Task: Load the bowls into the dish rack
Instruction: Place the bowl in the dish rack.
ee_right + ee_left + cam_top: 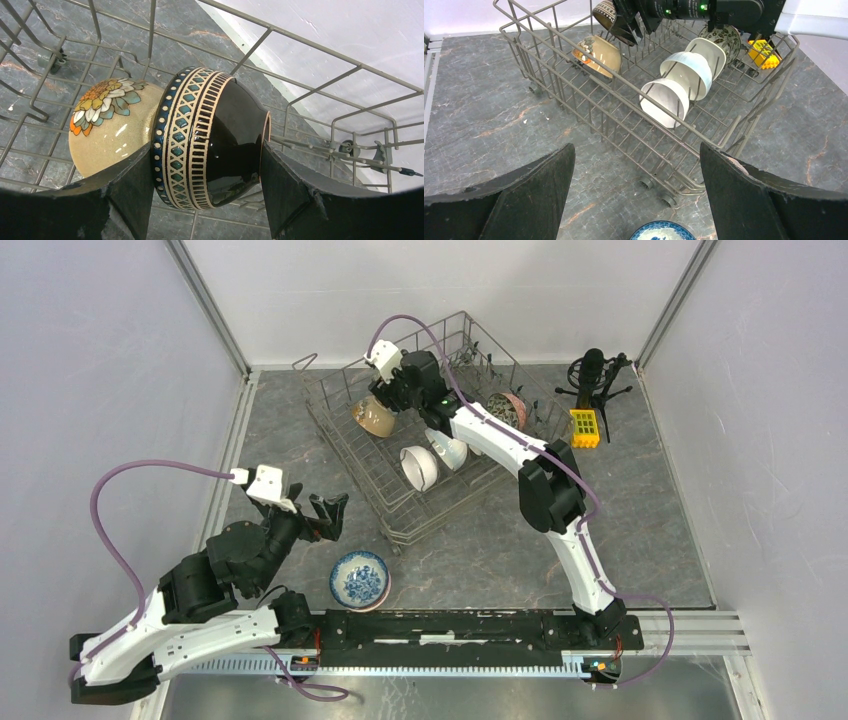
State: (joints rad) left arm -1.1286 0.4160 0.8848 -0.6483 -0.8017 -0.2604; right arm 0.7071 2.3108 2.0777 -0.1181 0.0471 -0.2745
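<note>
Right fingers [125,185] clamped on dark patterned bowl [220,120] in dish rack [340,440], upper centre, beside tan flower bowl [107,125]. Left fingers [539,185] spread wide, lower left, near blue-and-white bowl [360,580].

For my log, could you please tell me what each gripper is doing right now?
Left gripper: open, empty.
Right gripper: shut on the dark patterned bowl.
</note>
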